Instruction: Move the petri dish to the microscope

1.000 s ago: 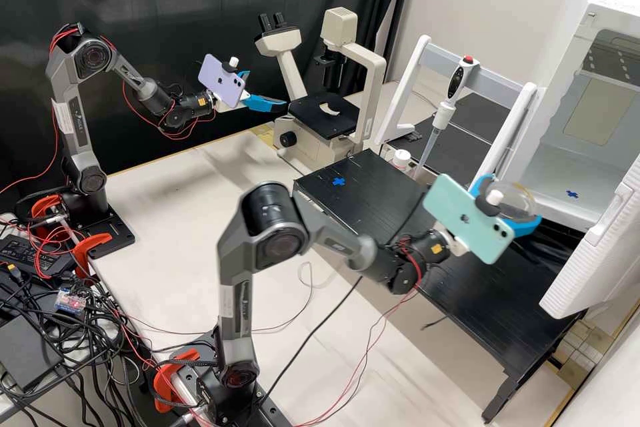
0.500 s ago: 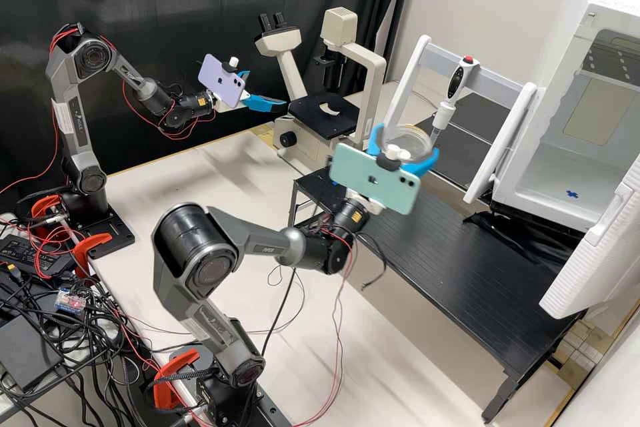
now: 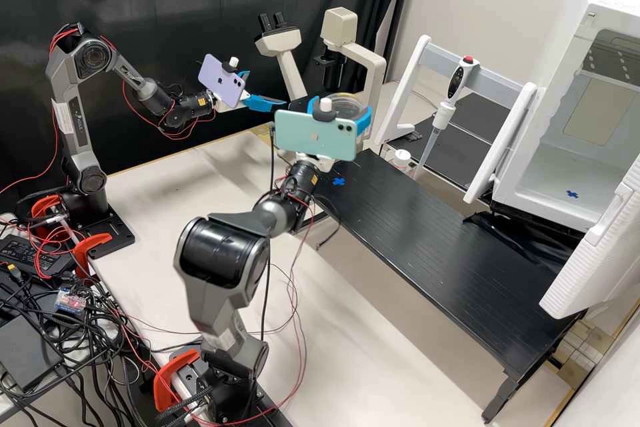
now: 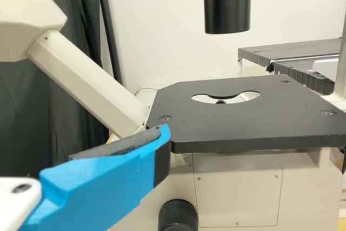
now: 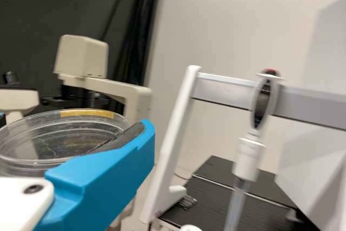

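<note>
Swung leftward in the high view vs 0.5 s ago: R gripper (image 3: 339, 112) w/ petri dish (image 5: 59, 139), from over the black bench (image 3: 440, 260) to by the microscope (image 3: 375, 73). Its 2 fingers pinch the dish from either side, up in the air. Pickup done, carry mostly done, I'd judge; left: line up over stage (image 4: 265, 125), lower, release, back off. L gripper (image 3: 267, 88) same spot, fingers closed. Dish: clear, round, yellow strip at rim; contents can't tell. White-topped jar (image 3: 402, 159) near pipette (image 3: 440, 123), contents n/a. White cabinet (image 3: 570, 47) open, blue cross (image 3: 573, 194) on its floor.
</note>
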You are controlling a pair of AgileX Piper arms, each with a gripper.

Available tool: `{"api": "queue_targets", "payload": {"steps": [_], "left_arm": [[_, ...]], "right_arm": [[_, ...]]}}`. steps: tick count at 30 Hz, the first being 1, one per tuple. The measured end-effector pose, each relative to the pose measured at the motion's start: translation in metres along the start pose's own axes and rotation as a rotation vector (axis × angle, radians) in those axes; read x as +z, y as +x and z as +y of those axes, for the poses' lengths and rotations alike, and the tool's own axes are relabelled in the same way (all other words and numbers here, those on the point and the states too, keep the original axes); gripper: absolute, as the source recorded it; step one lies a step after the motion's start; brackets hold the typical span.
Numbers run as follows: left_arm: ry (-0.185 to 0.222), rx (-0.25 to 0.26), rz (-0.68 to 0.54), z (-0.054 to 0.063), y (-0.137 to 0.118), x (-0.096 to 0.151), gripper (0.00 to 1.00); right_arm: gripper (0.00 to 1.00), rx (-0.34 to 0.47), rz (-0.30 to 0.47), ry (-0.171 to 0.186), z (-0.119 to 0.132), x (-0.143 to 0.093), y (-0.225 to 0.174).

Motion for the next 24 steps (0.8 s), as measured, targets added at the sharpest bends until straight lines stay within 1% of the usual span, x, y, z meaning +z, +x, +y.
{"api": "queue_targets", "payload": {"steps": [2, 8, 11, 17, 24], "left_arm": [[0.000, 0.000, 0.000, 0.000, 0.000, 0.000, 1.00], [0.000, 0.000, 0.000, 0.000, 0.000, 0.000, 1.00], [0.000, 0.000, 0.000, 0.000, 0.000, 0.000, 1.00], [0.000, 0.000, 0.000, 0.000, 0.000, 0.000, 1.00], [0.000, 0.000, 0.000, 0.000, 0.000, 0.000, 1.00]], "right_arm": [[0.00, -0.023, 0.000, -0.015, -0.011, -0.007, 0.010], [0.00, -0.105, -0.020, -0.043, -0.044, -0.021, 0.038], [0.00, -0.135, -0.030, -0.046, -0.058, -0.026, 0.054], [0.00, -0.189, -0.057, -0.034, -0.084, -0.024, 0.085], [0.00, -0.225, -0.114, 0.020, -0.113, -0.016, 0.124]]}}
